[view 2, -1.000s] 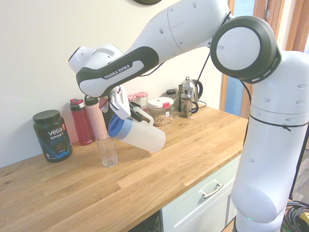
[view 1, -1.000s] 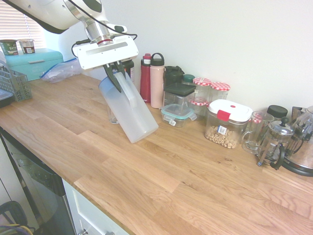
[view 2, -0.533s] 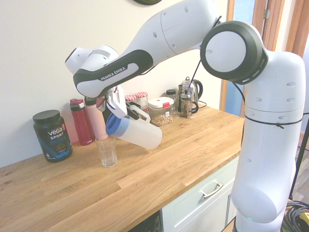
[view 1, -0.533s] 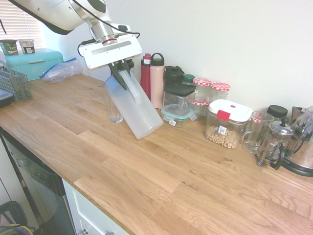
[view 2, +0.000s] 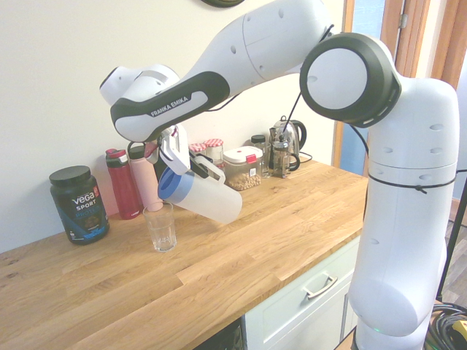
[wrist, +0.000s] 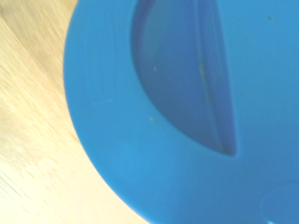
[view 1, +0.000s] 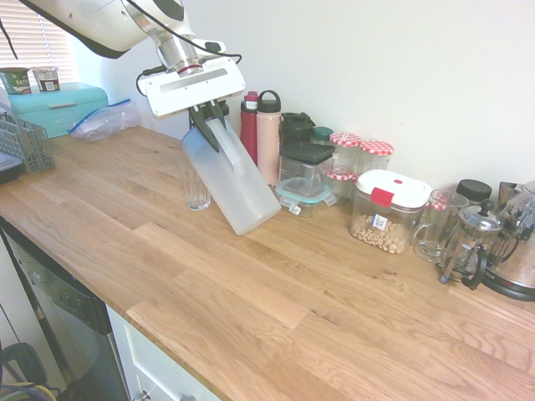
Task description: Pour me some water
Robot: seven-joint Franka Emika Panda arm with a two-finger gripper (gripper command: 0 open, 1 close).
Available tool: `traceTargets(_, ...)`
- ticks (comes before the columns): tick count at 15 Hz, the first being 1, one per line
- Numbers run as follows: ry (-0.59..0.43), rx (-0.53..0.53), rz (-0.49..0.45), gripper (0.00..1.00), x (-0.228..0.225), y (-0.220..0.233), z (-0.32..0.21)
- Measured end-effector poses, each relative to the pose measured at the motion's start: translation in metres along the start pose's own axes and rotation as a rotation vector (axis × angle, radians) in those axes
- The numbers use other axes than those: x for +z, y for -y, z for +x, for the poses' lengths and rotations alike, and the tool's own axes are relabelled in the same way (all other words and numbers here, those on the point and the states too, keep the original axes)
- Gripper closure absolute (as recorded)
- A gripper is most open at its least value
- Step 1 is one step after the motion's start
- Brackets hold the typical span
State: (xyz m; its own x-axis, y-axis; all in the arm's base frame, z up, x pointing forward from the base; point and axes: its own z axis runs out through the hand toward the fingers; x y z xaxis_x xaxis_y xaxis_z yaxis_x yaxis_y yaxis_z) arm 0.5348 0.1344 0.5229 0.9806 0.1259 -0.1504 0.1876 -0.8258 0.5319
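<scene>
My gripper [view 1: 213, 127] is shut on the side handle of a tall frosted pitcher [view 1: 231, 180] with a blue lid [view 2: 169, 185]. The pitcher hangs tilted above the wooden counter [view 1: 276, 301], lid end toward the left in the first exterior view. A small clear drinking glass [view 1: 197, 190] stands upright on the counter just beside and below the lid; from the other side the glass [view 2: 161, 227] sits under the lid's edge. Water cannot be made out through the frosted wall or in the glass. The blue lid [wrist: 187, 112] fills the wrist view.
Along the wall stand a red bottle [view 1: 248, 134], a pink bottle [view 1: 268, 138], lidded jars, a cereal container [view 1: 389, 213], a glass mug and a French press [view 1: 468, 242]. A teal bread box [view 1: 58, 104] and dish rack [view 1: 25, 142] sit far left. A dark protein tub [view 2: 79, 204] stands near the glass.
The tilted pitcher has risen a little and drawn back from the glass, toward the bottles at the wall. The glass now shows whole beside it. The grip is unchanged.
</scene>
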Motion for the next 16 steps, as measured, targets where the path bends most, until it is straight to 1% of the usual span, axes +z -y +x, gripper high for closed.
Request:
traceTargets(2,-0.019,0.061,0.101,1.00,-0.012,-0.034,-0.016)
traceTargets(4,-0.046,0.141,0.212,1.00,-0.012,-0.080,-0.040)
traceTargets(6,-0.067,0.244,0.306,1.00,0.008,-0.128,-0.070)
traceTargets(8,-0.075,0.353,0.382,1.00,0.036,-0.166,-0.103)
traceTargets(11,-0.079,0.511,0.470,1.00,0.084,-0.193,-0.134)
traceTargets(16,-0.077,0.773,0.576,1.00,0.153,-0.227,-0.158)
